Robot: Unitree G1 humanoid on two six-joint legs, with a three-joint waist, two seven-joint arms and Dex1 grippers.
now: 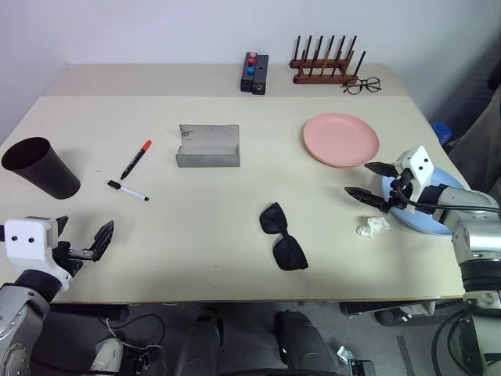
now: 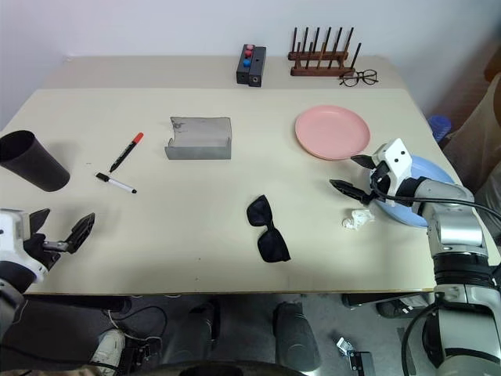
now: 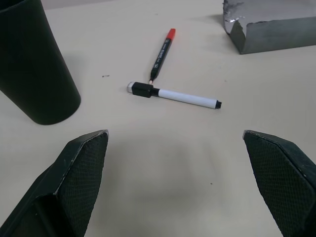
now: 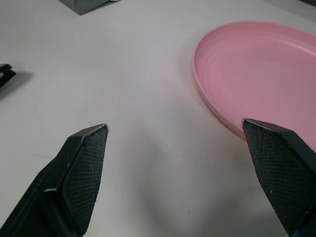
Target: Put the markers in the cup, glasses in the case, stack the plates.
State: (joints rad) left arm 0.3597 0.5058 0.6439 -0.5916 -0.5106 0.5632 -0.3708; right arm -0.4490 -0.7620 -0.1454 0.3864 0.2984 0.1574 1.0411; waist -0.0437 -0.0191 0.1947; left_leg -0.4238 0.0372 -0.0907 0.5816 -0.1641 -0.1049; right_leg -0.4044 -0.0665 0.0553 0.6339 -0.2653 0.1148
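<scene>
On the far left of the surface (image 1: 235, 227) the dark cup (image 1: 39, 167) stands upright, its open rim facing up. Near the front left corner hangs the left claw (image 1: 81, 236), released, its fingers wide apart and holding nothing. To the right of the cup lie the two markers: the black one with a red cap (image 1: 136, 159) and the white one with a black cap (image 1: 127, 190), their ends very close together. Next comes the grey case (image 1: 207, 146), open and with nothing inside. In the middle, nearer the front, the black sunglasses (image 1: 283, 236) lie folded on the surface. Further right is the pink plate (image 1: 340, 139). Beside it hangs the right claw (image 1: 371, 182), also released and free of any object, just above the surface. A small crumpled white paper (image 1: 373, 227) lies under it. The light blue plate (image 1: 438, 215) sits at the right edge, partly hidden by the right arm.
</scene>
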